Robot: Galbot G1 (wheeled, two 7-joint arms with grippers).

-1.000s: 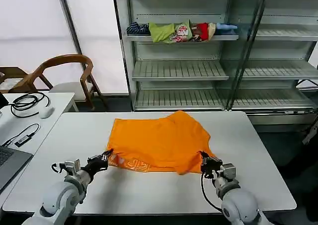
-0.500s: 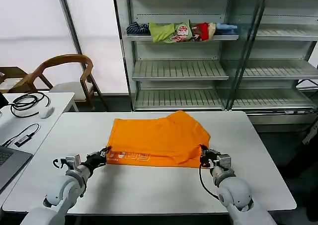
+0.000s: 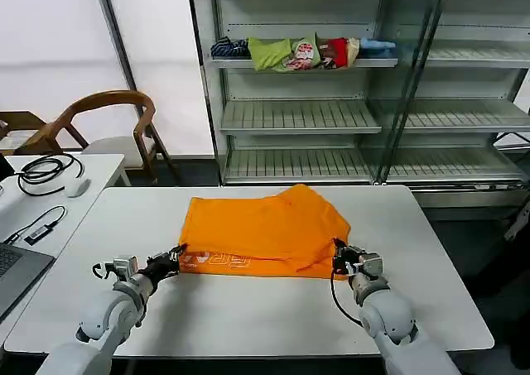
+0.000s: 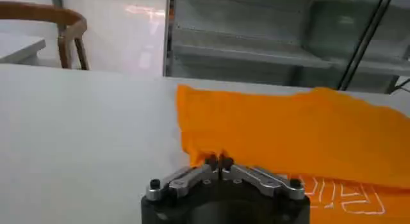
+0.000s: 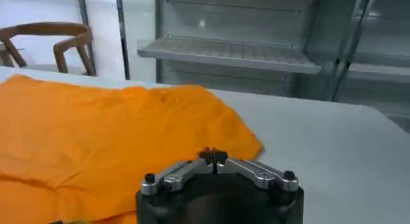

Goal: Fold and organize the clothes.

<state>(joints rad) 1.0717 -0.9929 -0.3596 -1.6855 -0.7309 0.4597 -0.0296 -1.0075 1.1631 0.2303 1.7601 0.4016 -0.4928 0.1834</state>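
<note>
The clothes, one orange T-shirt, lie on the white table, the near edge doubled over so white lettering shows along the front. My left gripper is shut on the shirt's front left corner. At the front right corner, my right gripper is shut on the fabric. In both wrist views the fingertips meet with orange cloth just beyond them, left gripper and right gripper.
A metal shelf rack stands behind the table, with a bundle of coloured garments on an upper shelf. A wooden chair and a side desk with cables and a laptop are to the left.
Both grippers carried the shirt's front edge forward, away from me, so the fold flattened and the lettering strip now lies straight. The hanging right corner is still held by my right gripper.
</note>
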